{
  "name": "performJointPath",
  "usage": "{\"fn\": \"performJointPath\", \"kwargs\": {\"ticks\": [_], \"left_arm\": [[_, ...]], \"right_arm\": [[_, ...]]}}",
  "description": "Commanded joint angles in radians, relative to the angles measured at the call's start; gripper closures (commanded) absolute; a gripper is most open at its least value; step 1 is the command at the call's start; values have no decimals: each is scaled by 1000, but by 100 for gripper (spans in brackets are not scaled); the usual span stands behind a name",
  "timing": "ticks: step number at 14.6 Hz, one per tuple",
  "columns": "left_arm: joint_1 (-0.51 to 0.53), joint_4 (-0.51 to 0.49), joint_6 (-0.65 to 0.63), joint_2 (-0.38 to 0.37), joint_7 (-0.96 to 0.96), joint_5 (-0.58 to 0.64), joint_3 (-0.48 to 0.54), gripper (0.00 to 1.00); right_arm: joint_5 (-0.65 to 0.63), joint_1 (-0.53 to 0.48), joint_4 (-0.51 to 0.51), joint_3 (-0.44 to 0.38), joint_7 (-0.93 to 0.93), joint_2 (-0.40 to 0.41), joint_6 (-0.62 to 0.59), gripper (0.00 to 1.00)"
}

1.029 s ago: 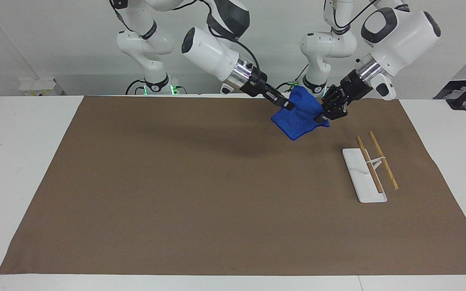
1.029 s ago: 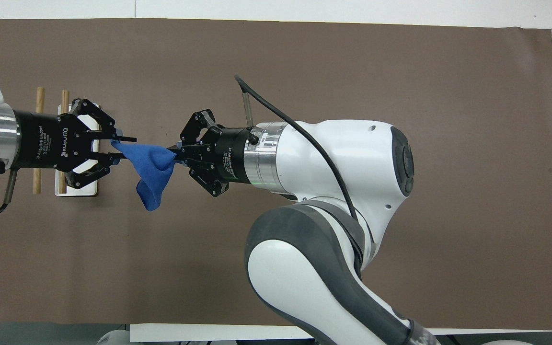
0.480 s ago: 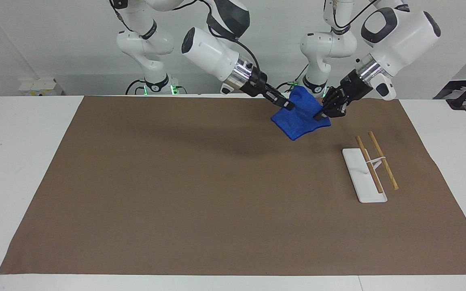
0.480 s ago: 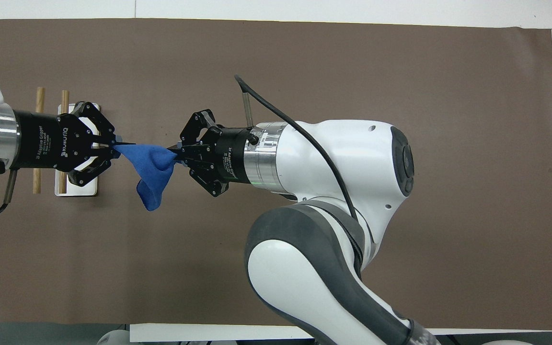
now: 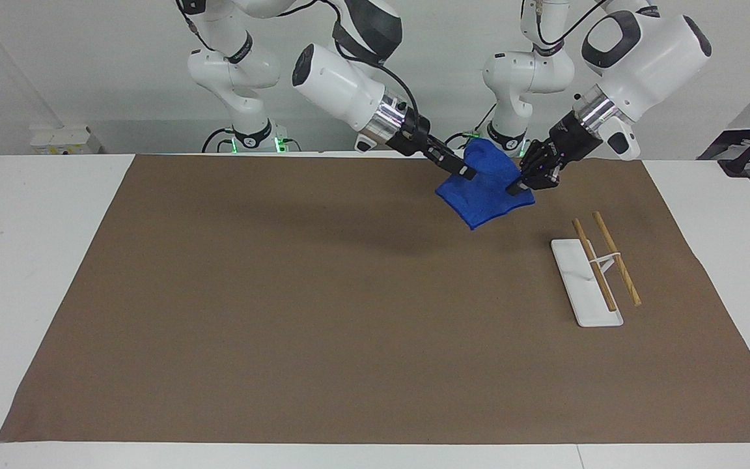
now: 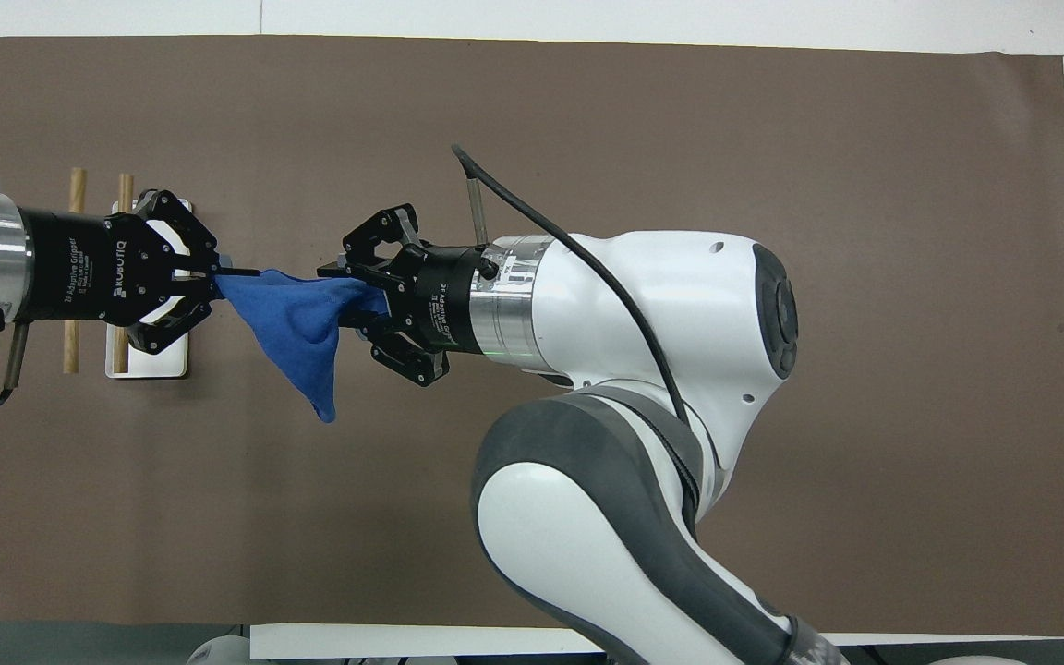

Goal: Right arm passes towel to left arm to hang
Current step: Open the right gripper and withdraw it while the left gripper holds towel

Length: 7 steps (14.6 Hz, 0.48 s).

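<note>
The blue towel hangs in the air between both grippers, over the brown mat near the robots' edge. My left gripper is shut on one edge of it, also seen in the overhead view. My right gripper is at the towel's other edge. In the overhead view its fingers are spread apart around the cloth, no longer pinching it. The towel sags from the left gripper's grip, with a corner drooping down.
A small rack with a white base and two wooden rods stands on the brown mat, toward the left arm's end. In the overhead view the left gripper partly covers the rack.
My left gripper closed on the towel's edge. My right gripper then opened its fingers, and the towel's free corner dropped lower.
</note>
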Motion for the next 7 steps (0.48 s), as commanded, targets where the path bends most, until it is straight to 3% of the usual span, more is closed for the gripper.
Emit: {"fn": "performJointPath", "kwargs": {"ticks": [1, 7], "left_arm": [[-4, 38, 42, 19, 65, -7, 7, 100], [-1, 59, 87, 36, 501, -88, 18, 100]], "right_arm": [[4, -8, 14, 14, -3, 11, 3, 0], [-170, -24, -25, 0, -187, 0, -8, 0]]}}
